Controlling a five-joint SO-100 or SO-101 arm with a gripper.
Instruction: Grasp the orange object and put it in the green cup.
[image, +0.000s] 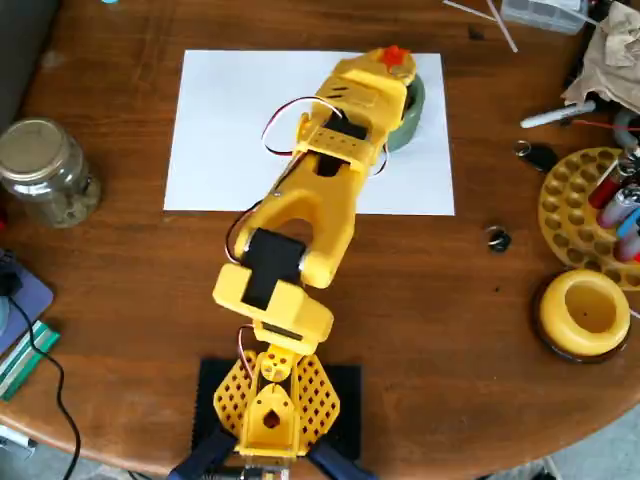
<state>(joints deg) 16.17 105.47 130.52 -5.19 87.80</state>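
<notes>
Across the white paper sheet (230, 120) in the overhead view, the yellow arm (320, 210) is stretching from its perforated base (270, 395) at the bottom edge toward the sheet's upper right corner. At the arm's far end the claw (397, 62) is sitting over the green cup (412, 108), and the orange object (393, 55) is showing at the very tip, between or against the claw's fingers. It looks pinched there, though the fingers themselves are hidden under the wrist housing, so I cannot tell how far they are closed. The cup is mostly covered by the arm; only a crescent of its sage rim is peeking out on the right side. The orange object is being held just beyond the cup's upper rim as seen from above, and its height over the bench cannot be judged. On the round wooden bench (420, 300), a glass jar (45, 170) is standing well apart at the left, and a yellow bowl-like holder (587, 312) is resting at the right, below a yellow perforated tray (580, 210) with pens.
</notes>
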